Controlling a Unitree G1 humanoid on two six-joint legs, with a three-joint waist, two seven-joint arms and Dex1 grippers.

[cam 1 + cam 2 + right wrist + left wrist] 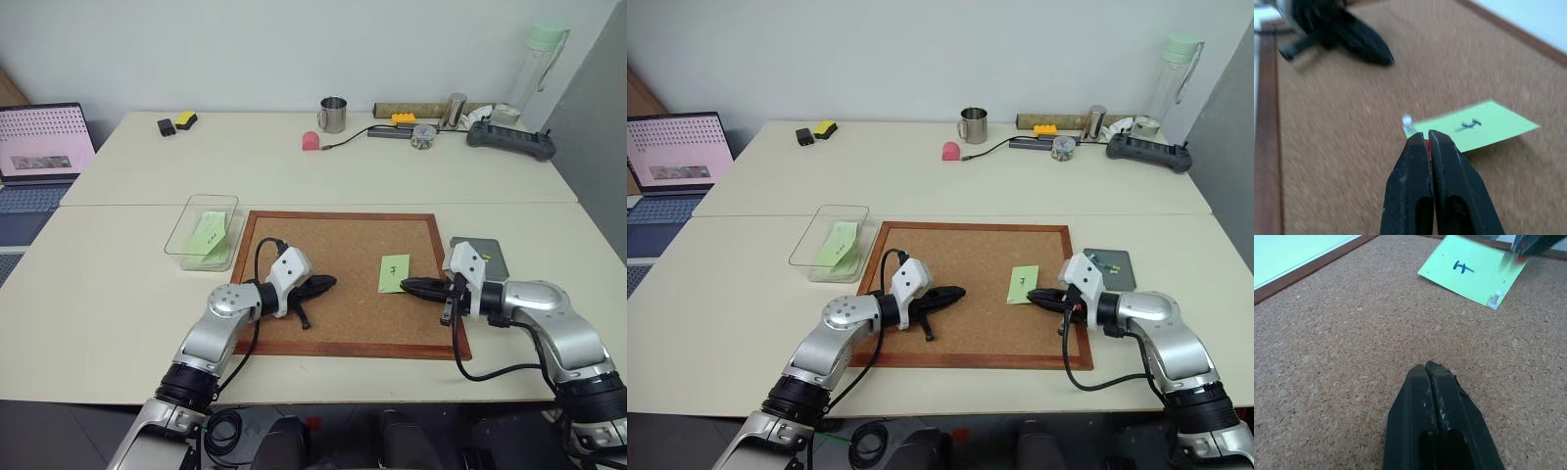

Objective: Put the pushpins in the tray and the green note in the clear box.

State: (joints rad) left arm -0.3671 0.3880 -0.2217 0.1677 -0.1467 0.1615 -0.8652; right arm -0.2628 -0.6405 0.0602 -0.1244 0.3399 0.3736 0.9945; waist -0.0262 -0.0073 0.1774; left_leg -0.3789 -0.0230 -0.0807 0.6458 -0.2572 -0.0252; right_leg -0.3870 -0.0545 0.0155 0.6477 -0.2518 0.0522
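item: green note (394,273), pale green paper slip with a small dark scribble near its middle, lying flat on the cork board (343,323) toward its right side; a pale pushpin (1495,298) stands in one corner, which is likely why the slip stays put. right claw (407,287) closed at the note's near edge, a speck of red (1427,145) showing between its tips, judged to be a red pushpin pinched there, presumably pulled to free the paper. left claw (328,284) closed on nothing, resting low over bare cork, well apart from the note, seemingly parked out of the way. tray (489,257), dark grey, low-rimmed, just beside the board's right edge on the surface (98,294), with tiny pins in it, colours too small to tell. clear box (191,220), transparent, left of the board, already holding another green slip (209,233). judgement: one pin left to lift before the note can go
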